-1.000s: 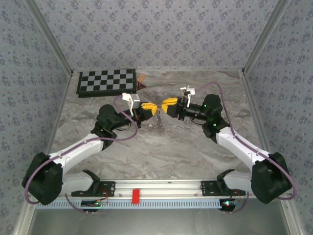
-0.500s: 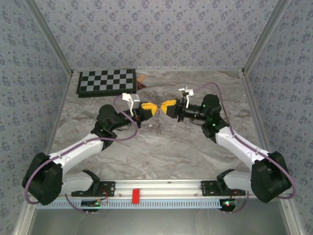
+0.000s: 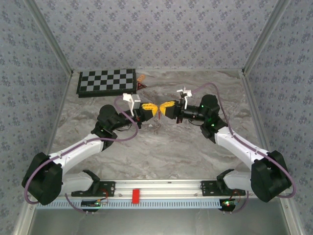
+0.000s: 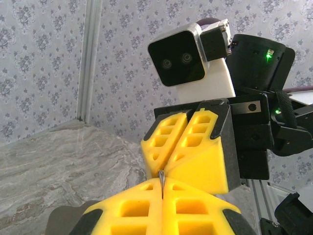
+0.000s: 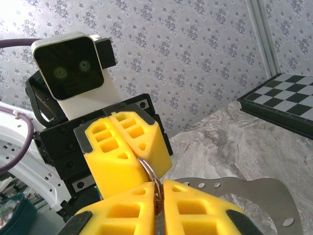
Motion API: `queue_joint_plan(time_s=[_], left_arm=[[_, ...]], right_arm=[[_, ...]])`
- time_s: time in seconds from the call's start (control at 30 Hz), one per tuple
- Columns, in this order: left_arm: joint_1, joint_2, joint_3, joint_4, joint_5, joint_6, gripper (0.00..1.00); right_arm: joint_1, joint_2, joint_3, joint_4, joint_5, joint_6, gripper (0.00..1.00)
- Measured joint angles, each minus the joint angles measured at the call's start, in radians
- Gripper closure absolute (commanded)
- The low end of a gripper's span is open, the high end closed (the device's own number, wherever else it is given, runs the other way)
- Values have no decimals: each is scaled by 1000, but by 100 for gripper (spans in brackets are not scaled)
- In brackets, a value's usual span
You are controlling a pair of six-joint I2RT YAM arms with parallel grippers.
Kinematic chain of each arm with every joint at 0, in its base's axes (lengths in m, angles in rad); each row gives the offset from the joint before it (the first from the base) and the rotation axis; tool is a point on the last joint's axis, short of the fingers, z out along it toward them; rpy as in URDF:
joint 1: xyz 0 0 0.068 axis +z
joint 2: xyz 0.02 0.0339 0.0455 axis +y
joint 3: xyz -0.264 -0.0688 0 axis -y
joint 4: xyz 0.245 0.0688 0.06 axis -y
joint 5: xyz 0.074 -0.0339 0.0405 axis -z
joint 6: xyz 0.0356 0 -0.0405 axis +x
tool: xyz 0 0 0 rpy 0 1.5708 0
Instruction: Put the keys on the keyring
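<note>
Right fingers newly gripping keyring, left fingers opposite, chessboard behind

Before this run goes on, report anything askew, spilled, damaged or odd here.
Nothing is spilled or broken. One oddity: the left gripper and the right gripper meet tip to tip above the table, both shut on the keyring, a thin loop pinched between them with its chain dangling beneath.

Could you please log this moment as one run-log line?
left gripper: shut on keyring | right gripper: shut on keyring | pose: tip to tip above table
</note>
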Motion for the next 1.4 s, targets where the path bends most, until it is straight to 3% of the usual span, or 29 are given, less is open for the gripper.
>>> queue_joint_plan(time_s=[0.17, 1.4], left_arm=[[0, -6, -1, -13, -11, 3, 100], [-3, -16, -47, 76, -93, -60, 100]], right_arm=[[0, 2, 0, -3, 0, -4, 100], [15, 54, 10, 39, -25, 24, 100]])
